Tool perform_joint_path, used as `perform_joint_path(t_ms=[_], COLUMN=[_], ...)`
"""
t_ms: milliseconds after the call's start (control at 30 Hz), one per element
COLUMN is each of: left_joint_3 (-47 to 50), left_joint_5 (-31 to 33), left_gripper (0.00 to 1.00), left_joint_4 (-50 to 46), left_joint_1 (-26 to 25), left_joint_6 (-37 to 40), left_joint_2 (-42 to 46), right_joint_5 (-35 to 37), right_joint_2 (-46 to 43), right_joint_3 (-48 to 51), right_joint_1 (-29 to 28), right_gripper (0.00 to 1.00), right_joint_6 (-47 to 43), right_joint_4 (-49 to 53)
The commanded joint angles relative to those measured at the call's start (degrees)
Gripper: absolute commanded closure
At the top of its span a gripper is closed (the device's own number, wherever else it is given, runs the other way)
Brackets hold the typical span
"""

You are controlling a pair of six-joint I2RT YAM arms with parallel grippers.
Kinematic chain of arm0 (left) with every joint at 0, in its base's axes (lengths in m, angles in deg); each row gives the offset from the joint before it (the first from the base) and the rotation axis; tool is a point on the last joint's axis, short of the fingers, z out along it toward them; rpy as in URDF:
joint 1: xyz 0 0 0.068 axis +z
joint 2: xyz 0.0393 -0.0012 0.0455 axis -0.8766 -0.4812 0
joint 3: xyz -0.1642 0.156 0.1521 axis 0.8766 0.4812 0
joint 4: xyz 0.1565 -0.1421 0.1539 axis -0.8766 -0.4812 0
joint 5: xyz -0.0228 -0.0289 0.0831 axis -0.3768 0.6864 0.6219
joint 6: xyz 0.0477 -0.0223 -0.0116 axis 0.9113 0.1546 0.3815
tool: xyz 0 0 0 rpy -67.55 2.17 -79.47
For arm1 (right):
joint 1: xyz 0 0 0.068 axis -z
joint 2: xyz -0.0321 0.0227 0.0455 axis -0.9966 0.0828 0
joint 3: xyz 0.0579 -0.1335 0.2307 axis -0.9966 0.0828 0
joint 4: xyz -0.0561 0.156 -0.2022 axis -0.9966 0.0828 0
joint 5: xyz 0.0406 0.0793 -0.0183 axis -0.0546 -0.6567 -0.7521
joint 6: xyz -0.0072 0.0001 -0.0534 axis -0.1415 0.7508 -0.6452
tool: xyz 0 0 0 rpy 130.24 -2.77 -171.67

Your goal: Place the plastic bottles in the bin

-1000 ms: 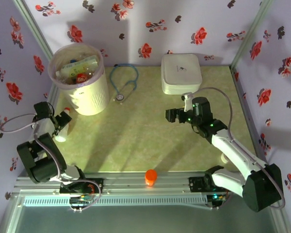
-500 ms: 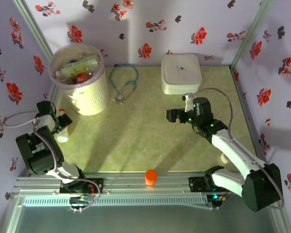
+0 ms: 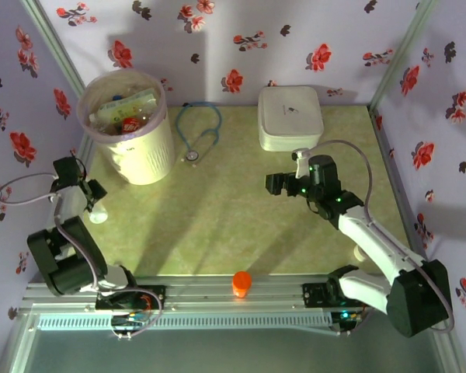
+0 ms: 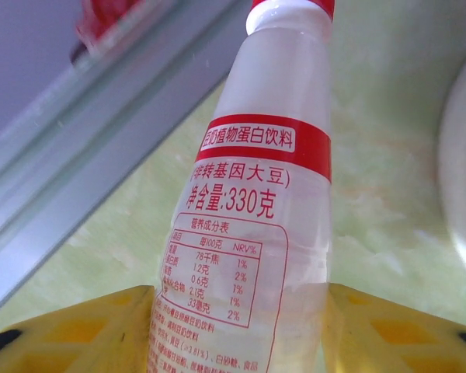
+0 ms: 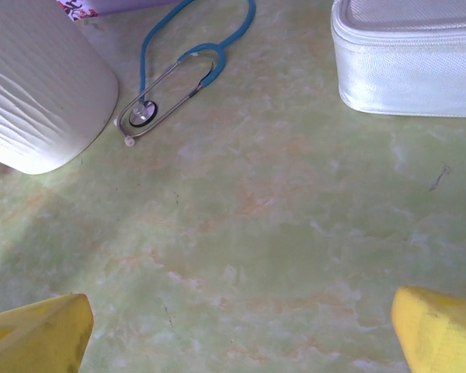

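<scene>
Left jaws closed, pinching translucent cylindrical bottle (image 4: pixel 245 233)

I'm looking down on the pale green marbled table (image 5: pixel 279 233). The ribbed cream wall of the bin (image 5: pixel 39 101) fills the upper left. Just beside it lies a blue stethoscope (image 5: pixel 179 74), chest piece nearest the bin. A white box (image 5: pixel 408 58) sits upper right. My right gripper (image 5: pixel 241 346) is spread wide, yellow fingertips (image 5: pixel 39 338) in both lower corners.
</scene>
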Motion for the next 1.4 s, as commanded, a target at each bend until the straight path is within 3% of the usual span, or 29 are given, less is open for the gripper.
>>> perform_joint_path(t_ms=[0,333,500,767,900,967,1133,1367], left_joint_3=[-2.15,-11.53,-19.85,-36.17,-45.35,-51.14,-63.04,-71.72], left_joint_5=[3.34,3.02,-4.17,-24.07,-28.32,-30.43,-27.15,-17.41], left_gripper=[0.49,0.57,0.55,0.52,0.5,0.48,0.37,0.37], left_joint_4=[-2.61,-6.59,-5.85,-2.42,-3.72,-8.2,-19.81,-24.61], left_joint_1=[-0.32,-1.99,-6.67,-9.77,-11.41,-12.95,-17.03,-18.03], left_joint_6=[-0.83,-3.06,-0.04,14.7,17.07,22.1,35.05,43.47], left_joint_2=[5.41,21.2,22.33,7.97,-0.4,-5.41,-14.6,-22.64], right_joint_5=[-0.87,-1.29,-1.77,-2.39,-2.12,-2.03,-1.61,-1.81], right_joint_2=[0.77,1.82,2.56,2.54,1.96,1.71,0.73,0.53], right_joint_3=[-1.37,-2.07,-2.64,-3.69,-3.9,-3.75,-3.53,-3.13], right_joint_1=[0.43,0.41,0.41,0.42,0.43,0.36,0.28,0.35], right_gripper=[0.01,0.01,0.01,0.01,0.01,0.01,0.01,0.01], right_joint_6=[1.26,2.08,2.33,1.39,1.32,1.53,1.77,2.71], right_joint_4=[-1.58,-2.26,-2.55,-1.35,-0.62,-0.62,0.64,0.41])
